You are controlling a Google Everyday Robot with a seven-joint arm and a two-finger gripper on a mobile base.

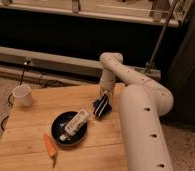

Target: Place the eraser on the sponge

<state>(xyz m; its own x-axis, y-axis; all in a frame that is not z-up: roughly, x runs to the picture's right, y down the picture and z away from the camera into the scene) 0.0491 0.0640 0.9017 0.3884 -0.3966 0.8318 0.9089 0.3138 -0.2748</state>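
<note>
The white arm reaches from the right side, bends over the far edge of the wooden tabletop [36, 117] and points its pincer [105, 94] downward above the surface. Whether the pincer is open, closed or gripping something cannot be told from this view.

Directly beneath the pincer, touching or almost touching its tip, lies the eraser [103, 107], a flat black block with white lengthwise stripes, set at a slant. The sponge [96, 104] sits under the eraser and is largely covered by it (only dim bluish edges show on both sides of the eraser), so how squarely the eraser rests on it is unclear.

Nearer the camera than the pincer and a little off toward the side away from the arm is a round black pan [66, 134] with a white tube with dark print [76, 123] lying across it; the tube's upper end comes close to the eraser. A carrot [50, 146] lies just beyond the pan, farther again from the pincer. A white cup [22, 94] stands well apart from the pincer, at the tabletop's opposite corner.
</note>
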